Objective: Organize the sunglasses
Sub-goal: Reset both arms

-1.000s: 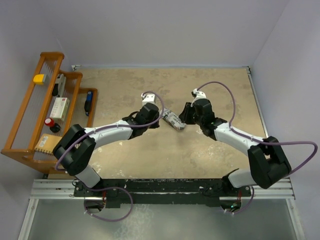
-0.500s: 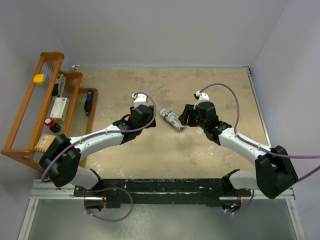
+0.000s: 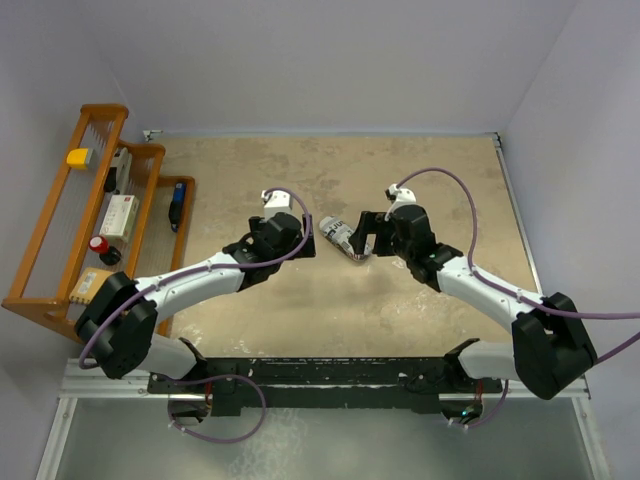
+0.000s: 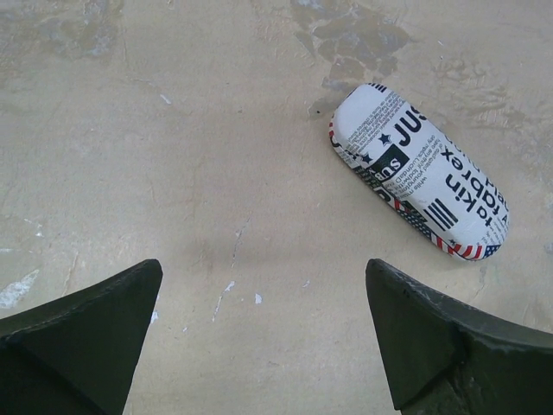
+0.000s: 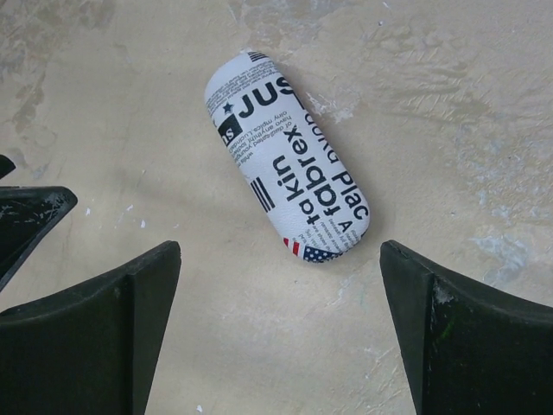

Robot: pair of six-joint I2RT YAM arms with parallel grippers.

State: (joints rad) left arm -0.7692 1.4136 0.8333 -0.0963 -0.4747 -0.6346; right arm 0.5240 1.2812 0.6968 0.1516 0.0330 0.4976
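The left end effector [image 4: 263, 281] and the right end effector [image 5: 281, 259] are both spread wide and hold nothing, one at each side of the glasses case [image 5: 289, 164]. The case lies shut on the counter [image 3: 420, 180]. The sunglasses are not visible; probably they are inside it. A finger that brushes the rounded case could push it away. Far left of the case, a wooden rack [image 3: 60, 230] holds small items.

The left white-and-black arm [image 3: 190, 280] extends forward and inward from its base. The left black two-finger gripper [image 4: 263, 268] has its jaws spread wide and empty. The right white-and-black arm [image 3: 490, 285] mirrors this pose, and the right black two-finger gripper [image 5: 281, 251] is likewise spread wide. The two grippers are side by side, apart.
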